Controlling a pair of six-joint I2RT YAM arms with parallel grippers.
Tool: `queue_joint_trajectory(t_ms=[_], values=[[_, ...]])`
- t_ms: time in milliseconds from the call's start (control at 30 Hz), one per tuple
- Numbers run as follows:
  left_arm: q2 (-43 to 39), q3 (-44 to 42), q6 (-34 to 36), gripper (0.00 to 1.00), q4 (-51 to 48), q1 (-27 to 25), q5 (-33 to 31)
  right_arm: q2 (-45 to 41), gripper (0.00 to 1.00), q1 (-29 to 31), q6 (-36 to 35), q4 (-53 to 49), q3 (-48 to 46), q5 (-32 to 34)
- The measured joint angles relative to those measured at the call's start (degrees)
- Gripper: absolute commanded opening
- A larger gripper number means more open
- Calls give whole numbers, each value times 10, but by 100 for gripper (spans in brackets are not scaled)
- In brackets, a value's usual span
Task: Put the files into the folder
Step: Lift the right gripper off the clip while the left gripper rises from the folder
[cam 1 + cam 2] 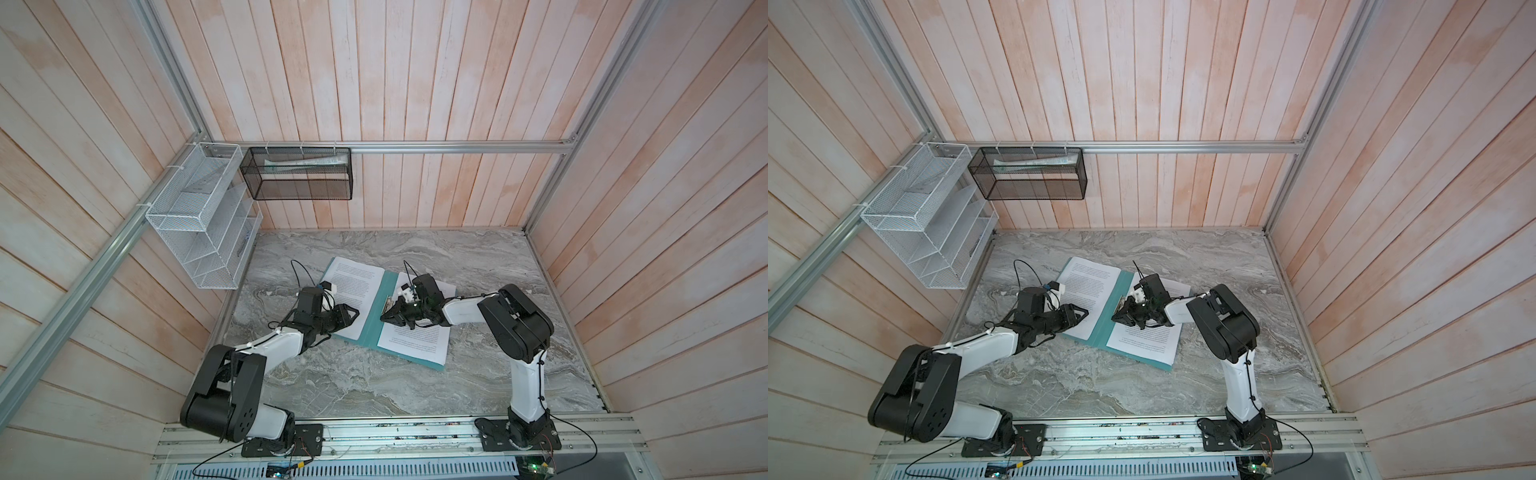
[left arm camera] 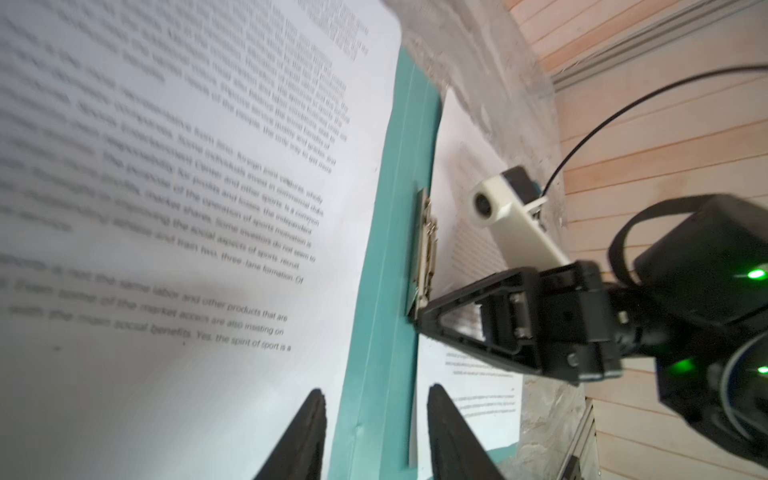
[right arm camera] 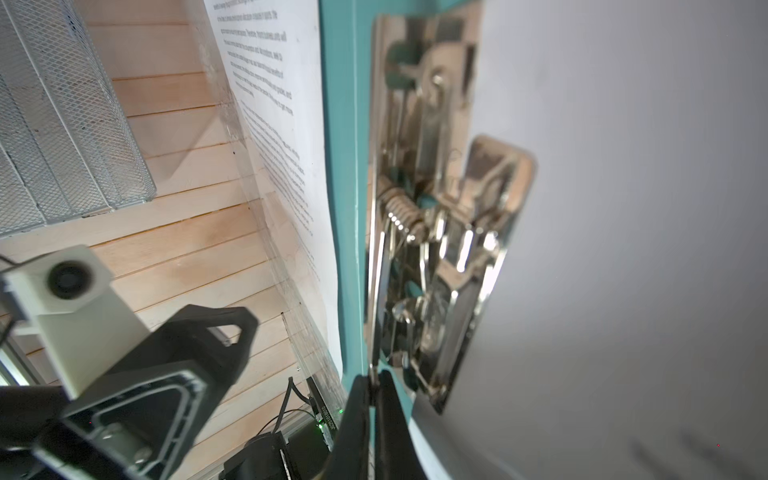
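Observation:
The teal folder (image 1: 376,309) (image 1: 1109,311) lies open on the marble table in both top views. The files lie in it: one printed sheet (image 1: 353,282) (image 2: 166,166) on the left cover, another (image 1: 415,343) (image 3: 623,208) on the right cover. A metal clip (image 3: 436,208) (image 2: 428,249) sits beside the spine on the right cover. My left gripper (image 2: 376,388) (image 1: 355,313) is open, its fingers above the left sheet, short of the spine, holding nothing. My right gripper (image 3: 374,376) (image 1: 384,318) is shut on a thin metal end of the clip.
A white wire-mesh rack (image 1: 199,224) hangs on the left wall. A black mesh basket (image 1: 299,172) holding rolled paper hangs on the back rail. Wooden walls close in three sides. An aluminium rail (image 1: 395,432) carries both arm bases at the front.

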Motion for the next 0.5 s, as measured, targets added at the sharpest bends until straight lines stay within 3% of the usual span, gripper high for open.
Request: queue_joint_trajectory(t_ms=[200, 500], values=[[-59, 38, 14, 48, -70, 3, -32, -2, 0, -2, -101, -81, 23, -16], [-62, 27, 18, 49, -118, 22, -58, -5, 0, -7, -229, -188, 49, -23]])
